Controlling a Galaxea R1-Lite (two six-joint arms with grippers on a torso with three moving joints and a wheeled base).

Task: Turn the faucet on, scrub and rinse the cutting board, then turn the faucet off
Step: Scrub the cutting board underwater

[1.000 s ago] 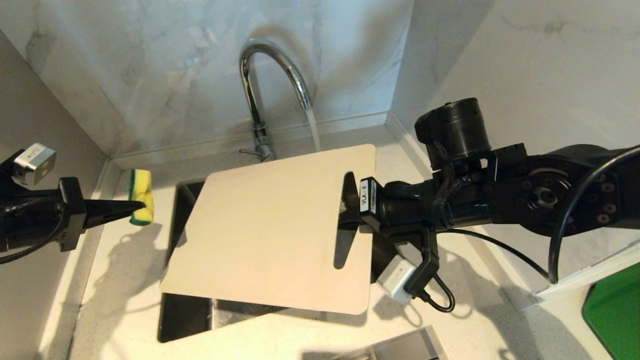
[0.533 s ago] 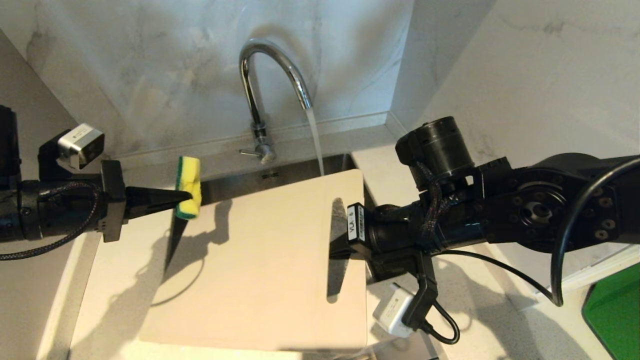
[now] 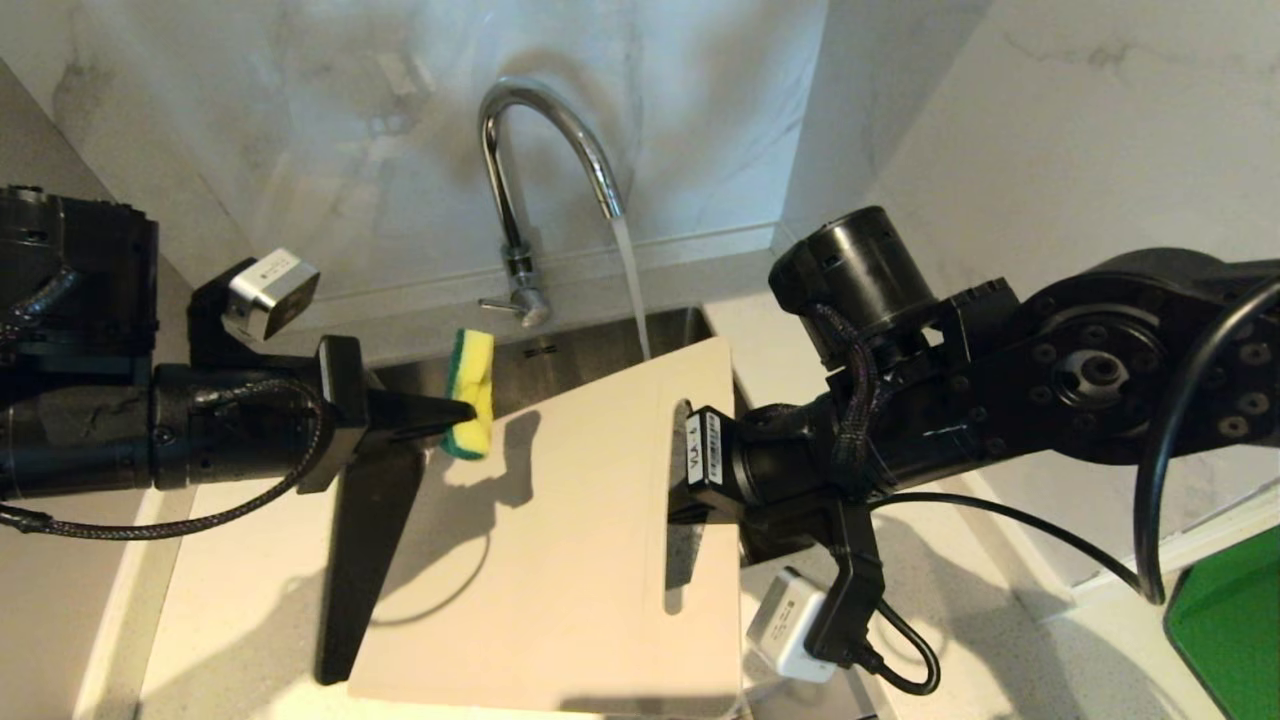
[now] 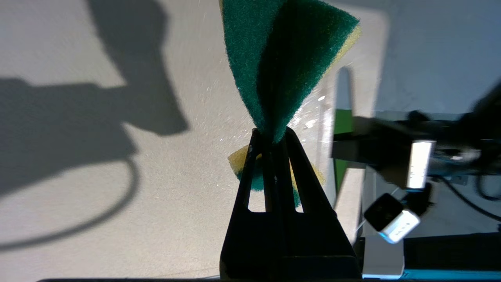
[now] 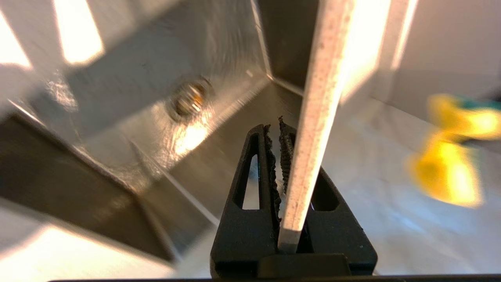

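Faucet [image 3: 545,150] running. Right end effector [image 3: 680,490] clamps the cutting board [image 3: 560,560] (slot end); left end effector [image 3: 462,410] pinches the yellow-green sponge [image 3: 472,405] over it.

Bright, hard light from above and behind throws crisp dark shadows of the left gripper [image 3: 455,412] and sponge [image 3: 472,392] across the pale cutting board [image 3: 560,560] in the head view, which is sharp throughout. Soft reflections streak the marble wall [image 3: 330,150], and the faucet [image 3: 540,130] shows bright highlights. The left wrist view is backlit, the sponge's near face dark, with motion blur on the right arm beyond. The right wrist view is smeared, with blown-out glare patches on the sink wall [image 5: 117,90].
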